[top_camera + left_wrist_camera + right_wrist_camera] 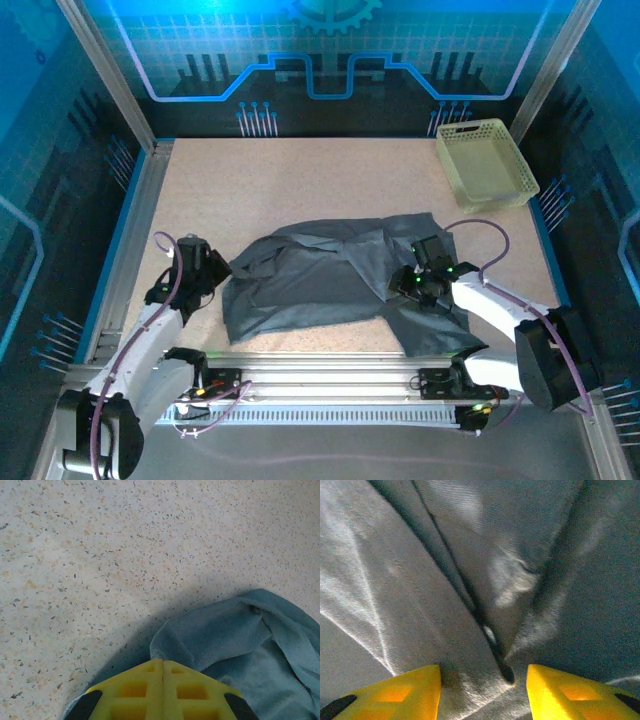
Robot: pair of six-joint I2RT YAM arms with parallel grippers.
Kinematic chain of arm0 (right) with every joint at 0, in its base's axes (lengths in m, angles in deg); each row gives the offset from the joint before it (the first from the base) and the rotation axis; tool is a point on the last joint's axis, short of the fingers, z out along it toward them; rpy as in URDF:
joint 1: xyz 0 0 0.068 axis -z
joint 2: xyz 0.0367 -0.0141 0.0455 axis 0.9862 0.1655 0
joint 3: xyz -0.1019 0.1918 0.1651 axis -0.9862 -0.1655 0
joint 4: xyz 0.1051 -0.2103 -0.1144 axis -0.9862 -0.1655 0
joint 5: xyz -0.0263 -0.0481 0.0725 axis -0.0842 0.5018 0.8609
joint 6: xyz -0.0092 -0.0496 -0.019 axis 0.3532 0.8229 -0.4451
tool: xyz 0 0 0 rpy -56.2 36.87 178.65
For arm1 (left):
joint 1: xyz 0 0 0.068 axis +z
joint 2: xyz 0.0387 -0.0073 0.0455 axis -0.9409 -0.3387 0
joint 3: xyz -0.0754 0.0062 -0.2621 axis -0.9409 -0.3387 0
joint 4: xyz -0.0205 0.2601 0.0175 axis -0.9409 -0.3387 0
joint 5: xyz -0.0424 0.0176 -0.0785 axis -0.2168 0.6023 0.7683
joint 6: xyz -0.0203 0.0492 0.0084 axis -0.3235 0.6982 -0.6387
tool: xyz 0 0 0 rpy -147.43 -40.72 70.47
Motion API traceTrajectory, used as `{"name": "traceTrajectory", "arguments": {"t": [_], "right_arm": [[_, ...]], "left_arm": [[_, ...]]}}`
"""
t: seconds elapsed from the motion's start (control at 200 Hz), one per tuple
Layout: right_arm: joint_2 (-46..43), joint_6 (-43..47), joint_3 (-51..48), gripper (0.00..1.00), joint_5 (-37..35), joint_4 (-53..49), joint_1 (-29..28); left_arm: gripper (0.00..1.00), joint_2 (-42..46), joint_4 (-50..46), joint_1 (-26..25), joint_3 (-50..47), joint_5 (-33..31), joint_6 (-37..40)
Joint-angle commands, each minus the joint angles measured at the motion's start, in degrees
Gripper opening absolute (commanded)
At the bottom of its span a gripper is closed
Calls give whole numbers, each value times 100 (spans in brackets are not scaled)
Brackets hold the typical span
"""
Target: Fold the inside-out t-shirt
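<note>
The inside-out t-shirt point(310, 280) lies crumpled and spread across the near middle of the table, dark slate-grey with many folds. My left gripper point(215, 268) is at the shirt's left edge. In the left wrist view its yellow fingers point(145, 685) are pressed together, shut, and a peak of the shirt's fabric point(240, 630) rises to their tips at the gripper point(162, 661). My right gripper point(415, 283) hovers low over the shirt's right part. It is open point(484, 672), with a raised fold of fabric point(420, 580) lying between its two fingers.
A pale yellow-green basket point(485, 160) stands at the far right corner of the speckled table point(300, 180). Aluminium rails frame the table on the left and near sides.
</note>
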Motion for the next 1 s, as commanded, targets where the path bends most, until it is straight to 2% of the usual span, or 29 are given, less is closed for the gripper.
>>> {"name": "traceTrajectory", "arguments": {"t": [0.0,0.235,0.335,0.465,0.67,0.995], "right_arm": [[-62,-318,-57,48,-134,-148,-113],[227,-622,-203,43,-73,377,-201],[256,-593,-173,38,-175,452,-202],[127,-429,30,30,-508,176,-265],[35,-90,403,25,-986,-358,-332],[252,81,649,12,-980,-408,-343]], "left_arm": [[0,-5,75,62,44,130,5],[0,-5,94,58,18,158,-8],[0,3,93,58,17,154,1],[0,3,82,63,9,147,10],[0,3,105,58,-6,147,-8],[0,32,82,58,8,144,9]]}}
